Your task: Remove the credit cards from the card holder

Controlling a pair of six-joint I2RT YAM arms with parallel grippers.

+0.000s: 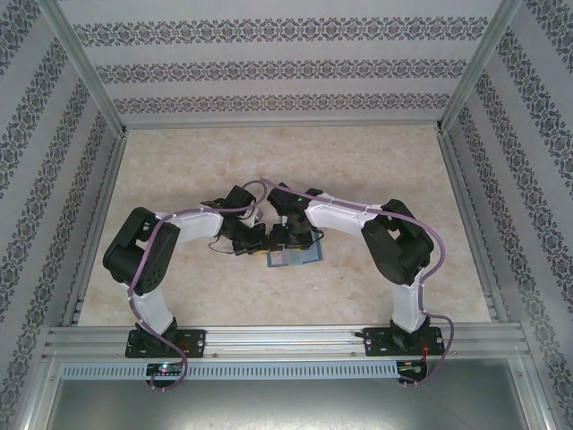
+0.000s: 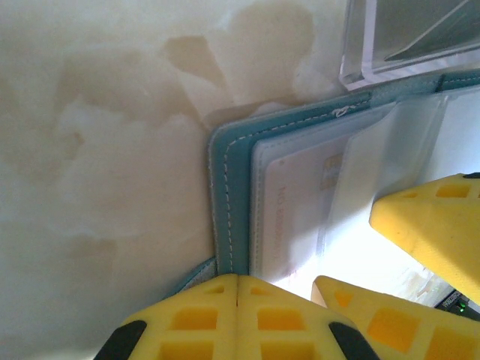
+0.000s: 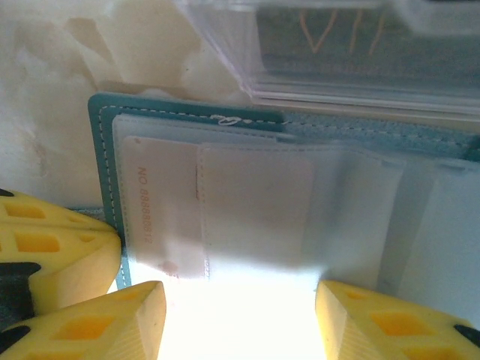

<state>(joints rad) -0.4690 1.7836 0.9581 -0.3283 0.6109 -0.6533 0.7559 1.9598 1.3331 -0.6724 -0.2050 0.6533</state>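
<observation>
You had both arms folded inward so that the grippers met near the middle of the table (image 1: 224, 161), where the card holder (image 3: 101, 142) lay open and flat with its teal, white-stitched border facing up. Your left gripper (image 2: 237, 291) had its jaws pressed together, the yellow fingertips meeting right at the holder's stitched side edge; from the wrist cameras you could not tell whether any of the cover was caught between them. Your right gripper (image 3: 238, 319) had its jaws spread wide, both yellow fingertips over the frosted plastic sleeves of the holder, with nothing visibly held between them. In the left wrist view those same two right fingers (image 2: 431, 225) showed just beside the closed left pair. A pale credit card (image 3: 161, 202) with a line of reddish printing along its short side sat tucked inside the sleeve nearest the teal border, and a second frosted pocket overlapped it. A clear plastic piece (image 3: 337, 52) lay on the table just beyond the holder's far edge, touching or nearly touching it. Glare washed out the near part of the sleeves.
</observation>
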